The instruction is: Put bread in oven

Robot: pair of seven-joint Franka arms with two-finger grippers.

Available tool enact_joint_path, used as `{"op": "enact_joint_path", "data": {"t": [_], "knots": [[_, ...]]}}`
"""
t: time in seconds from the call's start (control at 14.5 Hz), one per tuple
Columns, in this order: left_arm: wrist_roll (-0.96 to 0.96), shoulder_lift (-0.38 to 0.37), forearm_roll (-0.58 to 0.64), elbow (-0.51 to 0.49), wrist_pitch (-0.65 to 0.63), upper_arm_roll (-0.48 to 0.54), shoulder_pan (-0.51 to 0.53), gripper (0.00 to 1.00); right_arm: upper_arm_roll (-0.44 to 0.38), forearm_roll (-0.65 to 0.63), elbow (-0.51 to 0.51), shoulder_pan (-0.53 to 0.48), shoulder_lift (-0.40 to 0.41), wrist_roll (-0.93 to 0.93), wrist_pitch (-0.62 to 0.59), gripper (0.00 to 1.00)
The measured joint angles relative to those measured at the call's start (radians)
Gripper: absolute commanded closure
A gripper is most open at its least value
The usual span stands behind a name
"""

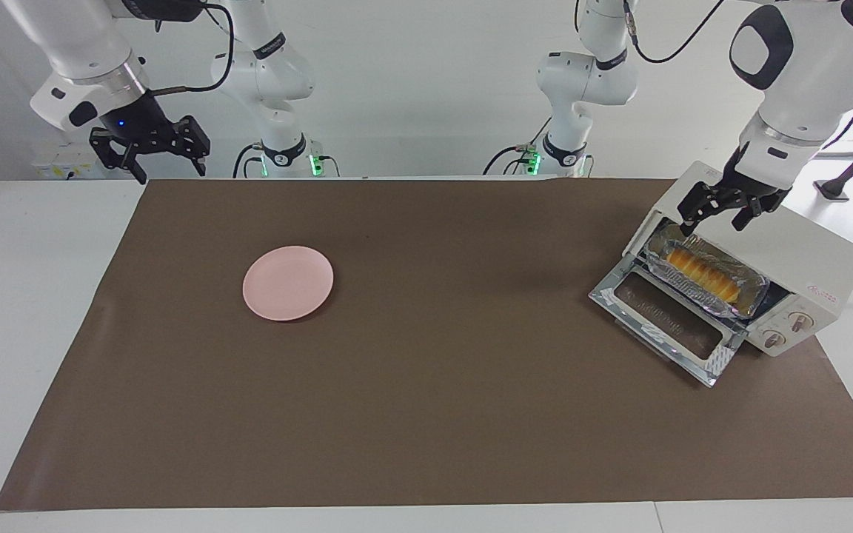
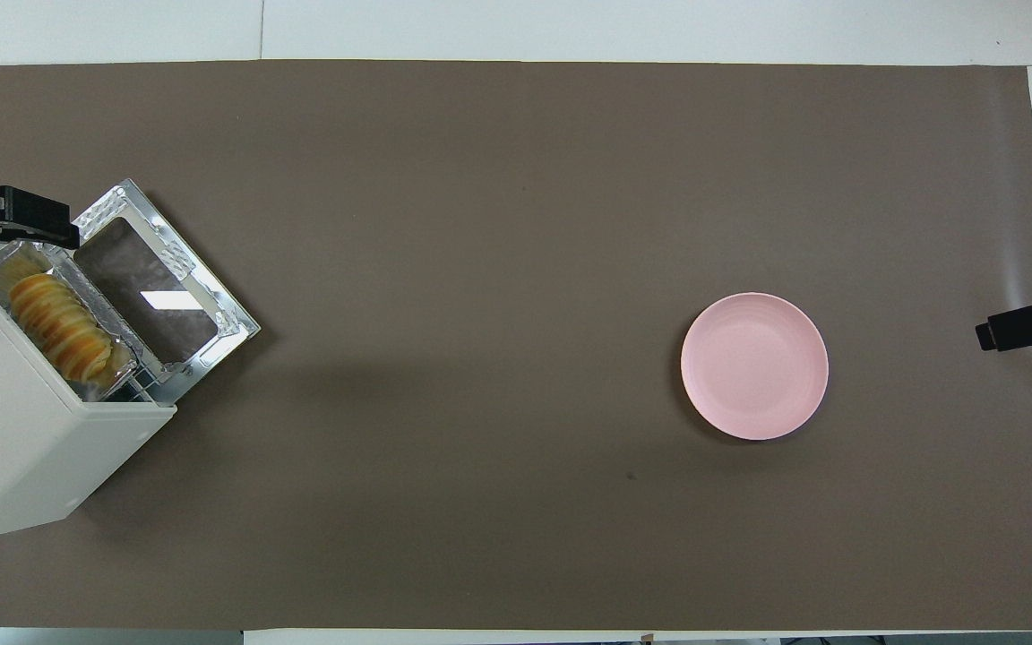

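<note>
The bread (image 1: 700, 272), a ridged yellow loaf with brown crusts, lies in a silver foil tray on the rack in the mouth of the cream-white oven (image 1: 804, 259). The oven's glass door (image 1: 667, 326) hangs open, flat over the mat. The bread (image 2: 59, 327) and the oven (image 2: 14, 448) also show in the overhead view. My left gripper (image 1: 713, 220) is open and empty, up over the oven's top front edge, above the tray's end nearer the robots. It also shows in the overhead view (image 2: 23, 219). My right gripper (image 1: 149, 152) is open and waits over the table's edge at the right arm's end.
A round pink plate (image 1: 288, 283) lies bare on the brown mat (image 1: 426, 414), toward the right arm's end; it also shows in the overhead view (image 2: 754, 365). The oven's two knobs (image 1: 785, 329) face away from the robots.
</note>
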Motion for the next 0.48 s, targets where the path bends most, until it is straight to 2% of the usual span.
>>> {"op": "enact_joint_path", "data": {"t": [0.21, 0.48], "knots": [[0.0, -0.029, 0.001, -0.009, -0.034, -0.185, 0.165, 0.0, 0.0, 0.0, 0.0, 0.0, 0.0, 0.0, 0.0, 0.0], [0.0, -0.091, 0.001, -0.08, -0.044, -0.216, 0.197, 0.0, 0.0, 0.0, 0.0, 0.0, 0.0, 0.0, 0.0, 0.0]]}}
